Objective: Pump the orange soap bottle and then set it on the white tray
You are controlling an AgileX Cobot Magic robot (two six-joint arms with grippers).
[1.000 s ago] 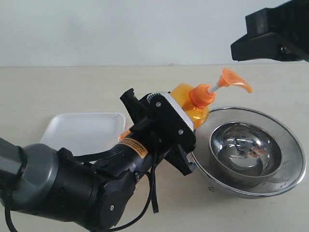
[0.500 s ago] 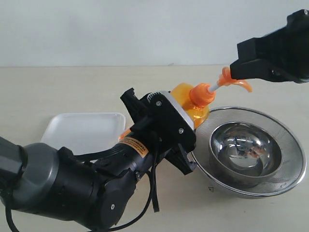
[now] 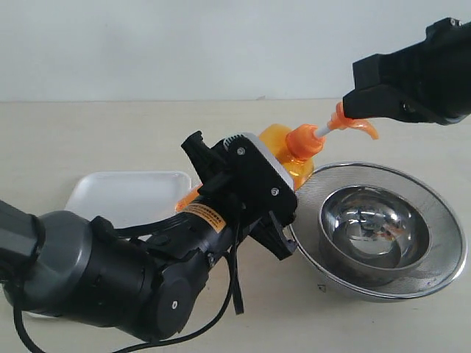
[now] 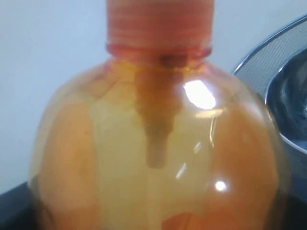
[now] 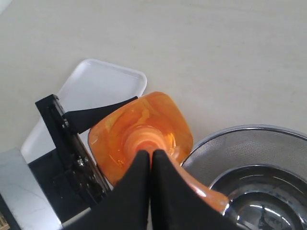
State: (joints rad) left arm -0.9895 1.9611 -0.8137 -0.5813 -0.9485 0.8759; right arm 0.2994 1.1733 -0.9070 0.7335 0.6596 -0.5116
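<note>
We are watching our left hand (image 3: 246, 193) clamping the orange soap bottle (image 3: 276, 141) around its body, holding it tilted just beside the steel bowl (image 3: 441, 220). Our right hand (image 5: 149, 160), fingers pinched together, is resting on the pump head (image 3: 357, 123). Farther back, the white tray (image 3: 125, 195) is lying on the table (image 3: 110, 132).

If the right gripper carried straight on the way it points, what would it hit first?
The pump head of the orange soap bottle, directly under the shut right gripper; they may already touch.
</note>
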